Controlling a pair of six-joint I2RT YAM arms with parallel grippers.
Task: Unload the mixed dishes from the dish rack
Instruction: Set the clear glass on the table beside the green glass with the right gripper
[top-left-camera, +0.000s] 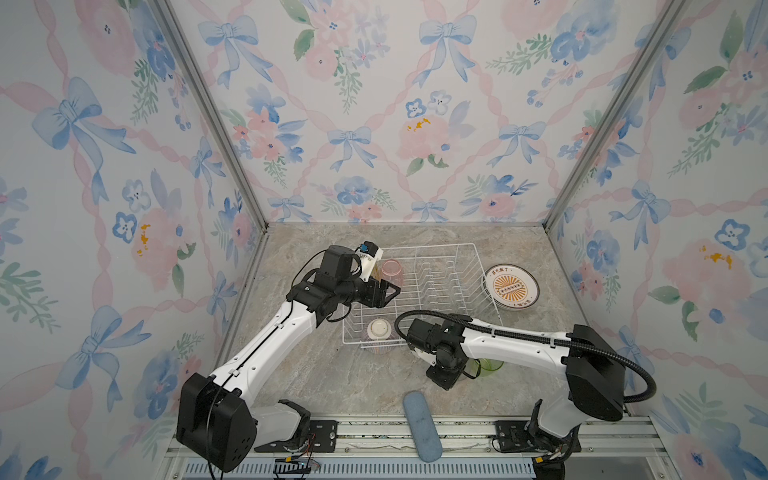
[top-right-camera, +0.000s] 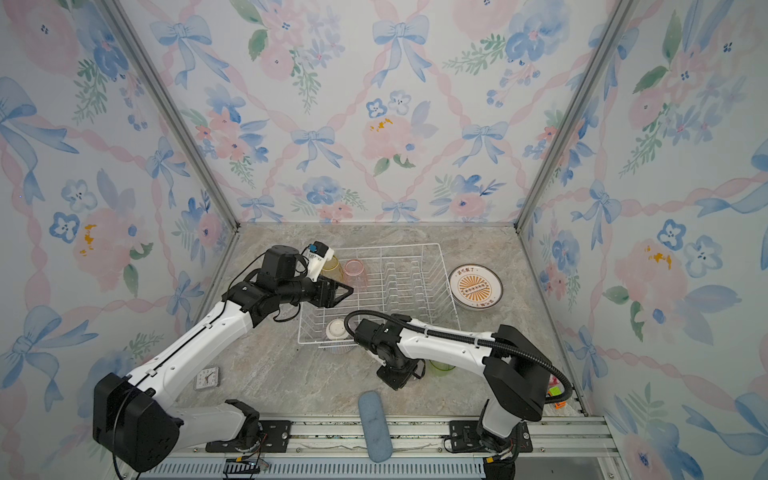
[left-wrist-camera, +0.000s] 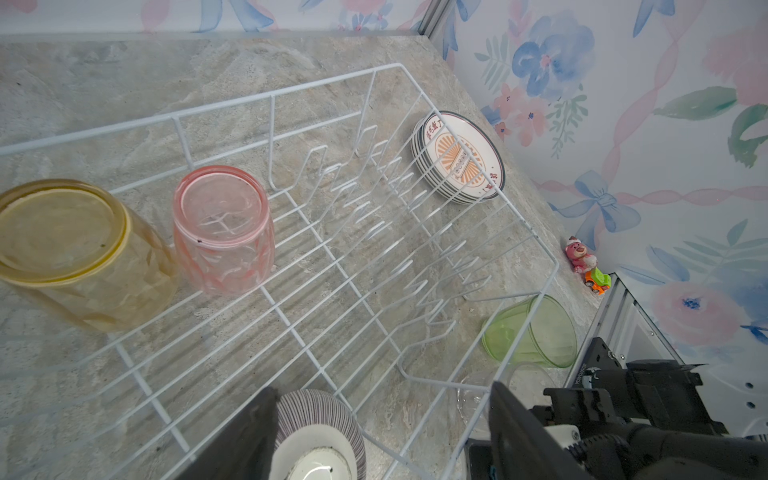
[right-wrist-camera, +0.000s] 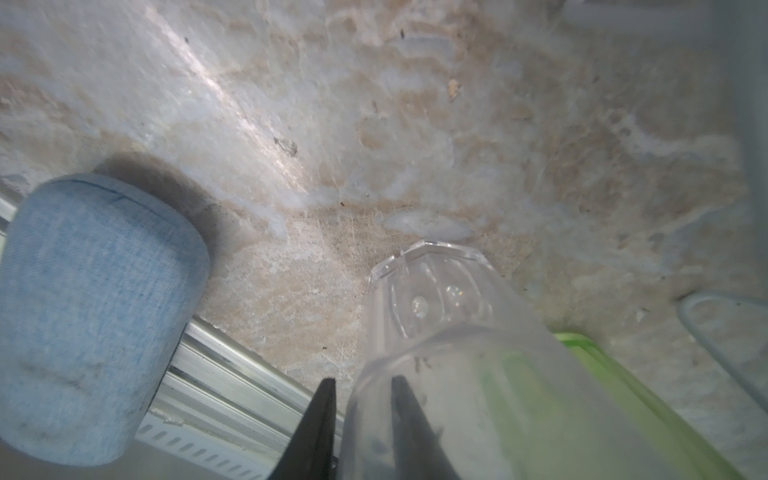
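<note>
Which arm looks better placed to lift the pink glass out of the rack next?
Probably the left: the open left gripper hangs over the dish rack near the pink tumbler; the right gripper is down at the clear tumbler, outside the rack.

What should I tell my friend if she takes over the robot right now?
Left gripper: open and empty, above the striped bowl.
Right gripper: fingers on either side of the clear tumbler wall; the tumbler is on the table. Whether it is gripped cannot be told.
Done: plates are stacked on the table, right of the dish rack. The green tumbler is on the table beside the clear one.
Left: the yellow tumbler, pink tumbler and striped bowl, all upside down in the rack.
</note>
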